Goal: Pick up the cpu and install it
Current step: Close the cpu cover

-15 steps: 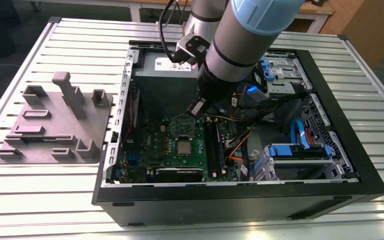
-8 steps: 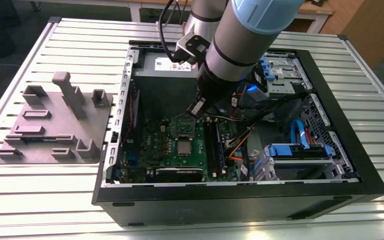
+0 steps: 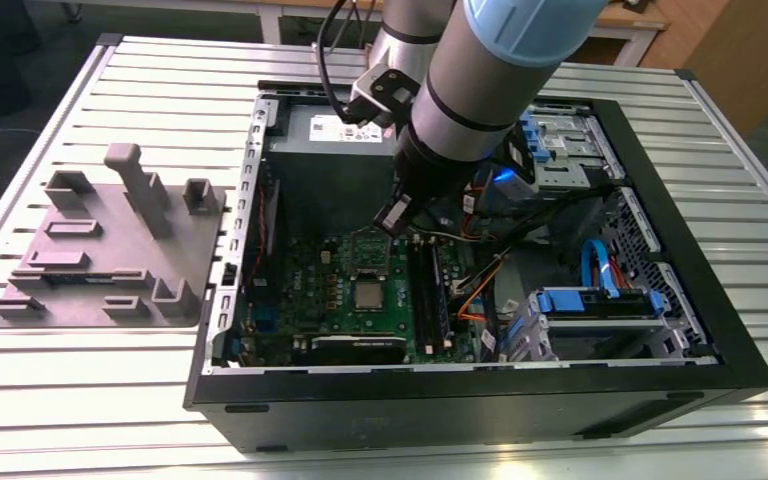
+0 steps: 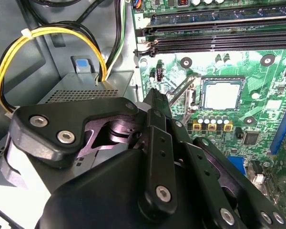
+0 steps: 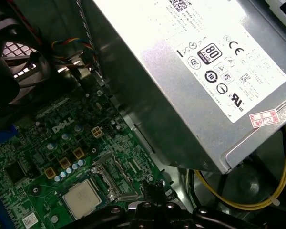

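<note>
Cpu (image 4: 221, 94) sits in the socket on the board (image 4: 264, 78), and the frame (image 5: 115, 174) looks open. Tool (image 4: 155, 98) is together and empty, hovering beside it. Seating looks done; any descent must clear the lever (image 4: 180, 90).

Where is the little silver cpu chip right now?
In the exterior view the cpu lies near the middle of the green motherboard inside the open computer case, just to that view's left of the long black memory slots.
</note>
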You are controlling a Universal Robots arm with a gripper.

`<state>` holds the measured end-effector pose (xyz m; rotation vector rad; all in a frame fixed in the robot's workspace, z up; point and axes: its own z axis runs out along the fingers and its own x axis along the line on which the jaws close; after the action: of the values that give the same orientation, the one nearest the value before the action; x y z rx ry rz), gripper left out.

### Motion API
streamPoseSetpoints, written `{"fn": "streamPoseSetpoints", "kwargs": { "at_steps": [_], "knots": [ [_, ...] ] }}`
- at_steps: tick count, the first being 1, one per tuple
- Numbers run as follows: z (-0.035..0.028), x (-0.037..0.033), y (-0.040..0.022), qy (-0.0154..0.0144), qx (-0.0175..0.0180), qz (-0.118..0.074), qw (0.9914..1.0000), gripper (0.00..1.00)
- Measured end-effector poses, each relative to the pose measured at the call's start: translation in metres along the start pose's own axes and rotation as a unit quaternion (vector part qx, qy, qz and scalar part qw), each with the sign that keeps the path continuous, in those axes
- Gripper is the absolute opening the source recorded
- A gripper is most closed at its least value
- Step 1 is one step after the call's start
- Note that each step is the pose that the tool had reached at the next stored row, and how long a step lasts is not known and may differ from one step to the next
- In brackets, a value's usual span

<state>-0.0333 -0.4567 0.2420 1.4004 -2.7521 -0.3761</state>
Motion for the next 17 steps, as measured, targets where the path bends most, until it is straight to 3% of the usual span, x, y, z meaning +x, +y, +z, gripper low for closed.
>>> {"fn": "streamPoseSetpoints", "kwargs": {
  "at_steps": [8, 14, 17],
  "knots": [
    [-0.0016, 0.0001, 0.0004, 0.0008, 0.0001, -0.002, 1.0, 0.11],
    [-0.0019, 0.0012, -0.0004, 0.0048, 0.0028, -0.002, 0.99998, 0.11],
    [-0.0019, 0.0016, -0.0006, 0.0052, 0.003, -0.003, 0.99998, 0.11]
  ]
}}
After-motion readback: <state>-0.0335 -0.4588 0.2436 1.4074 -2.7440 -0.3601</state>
